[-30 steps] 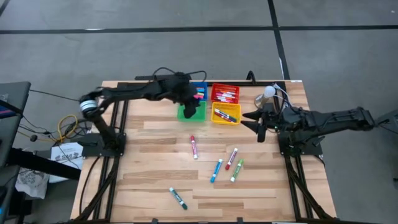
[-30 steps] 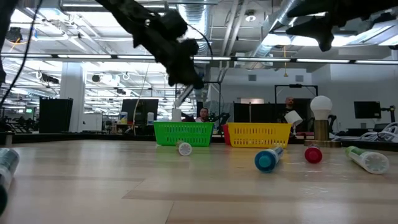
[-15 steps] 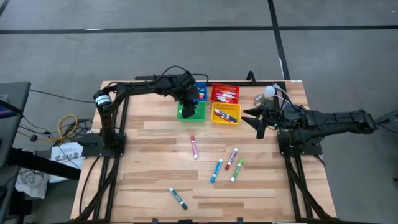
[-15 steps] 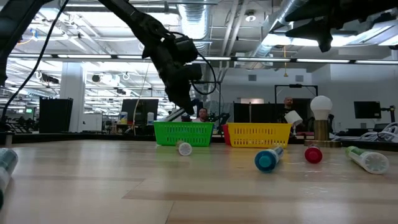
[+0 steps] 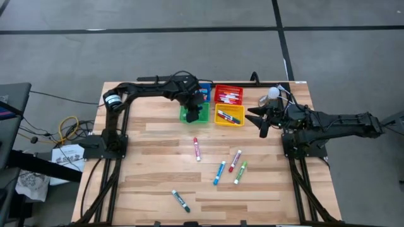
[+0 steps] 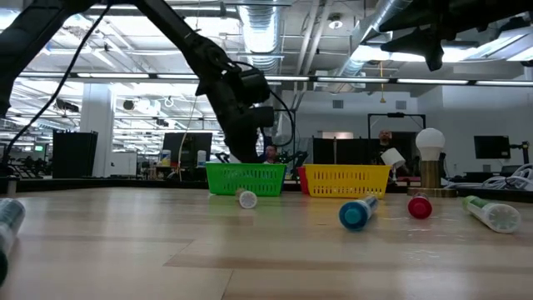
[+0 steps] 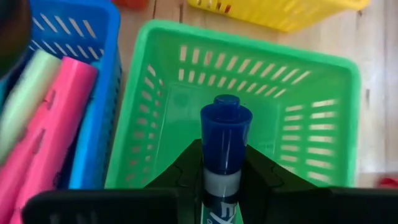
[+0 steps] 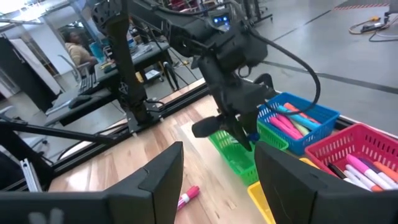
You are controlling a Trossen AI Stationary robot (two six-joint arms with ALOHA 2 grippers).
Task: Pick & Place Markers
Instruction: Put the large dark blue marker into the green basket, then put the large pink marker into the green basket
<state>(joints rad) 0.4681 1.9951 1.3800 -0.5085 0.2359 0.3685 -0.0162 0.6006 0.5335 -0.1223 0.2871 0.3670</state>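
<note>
L gripper [image 7: 222, 180] clamped on blue-capped marker [image 7: 225, 134], cap-first right over green bin [image 7: 323, 81].

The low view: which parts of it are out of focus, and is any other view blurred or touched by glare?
Low view: the marker nearest the camera, at the picture's edge, is a soft blur; the green bin and yellow bin look sharp, and ceiling lights glare behind. Left wrist view: the pink markers in the blue bin are smeared; the blue-capped marker is sharper.

Grey tiled floor [image 5: 189, 38], open office with ceiling ducts [image 6: 258, 17], monitors [image 6: 183, 148]
</note>
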